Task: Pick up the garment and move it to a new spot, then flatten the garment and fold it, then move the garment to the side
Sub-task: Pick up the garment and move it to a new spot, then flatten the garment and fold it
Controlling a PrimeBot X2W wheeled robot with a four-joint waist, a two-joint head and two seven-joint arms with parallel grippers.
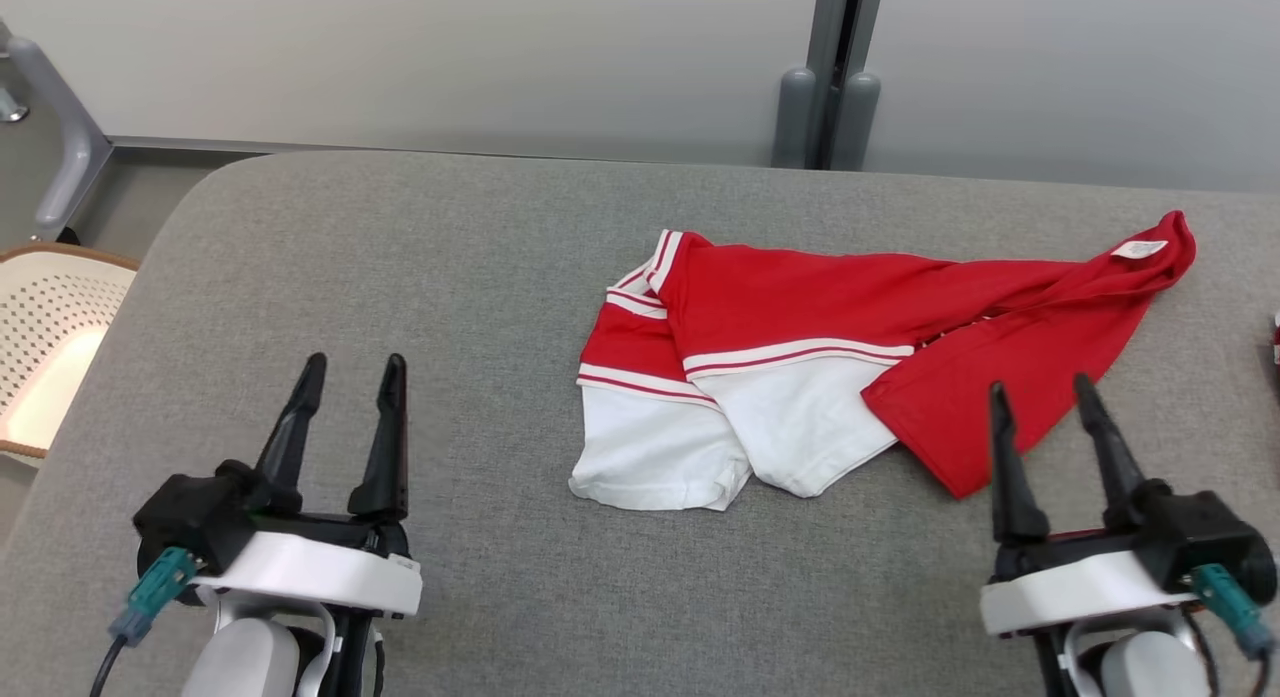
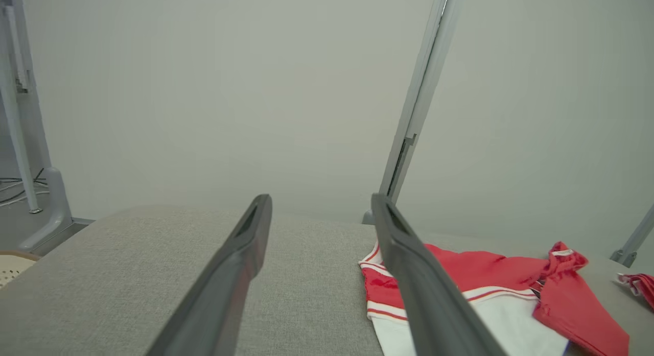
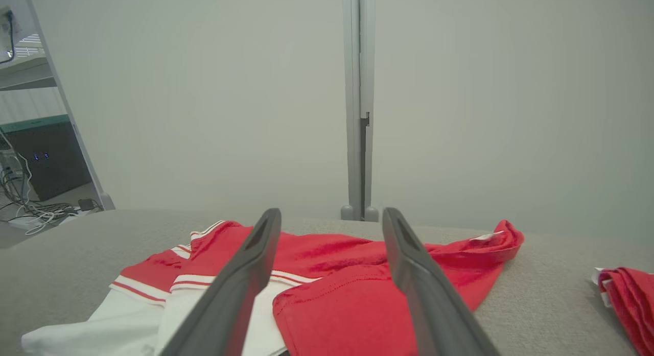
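The garment [image 1: 800,377] lay on the table [image 1: 400,257], ahead-right of the left gripper [image 1: 355,369], just ahead of the right gripper [image 1: 1040,387].

Black tapered fingers [image 1: 385,437], white collars [image 1: 310,577], teal connectors [image 1: 155,587]

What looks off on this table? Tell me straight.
The garment lies rumpled on the table: its red part is twisted and folded over the white, and its label shows at the far right corner. A second red cloth sits bunched at the right edge.
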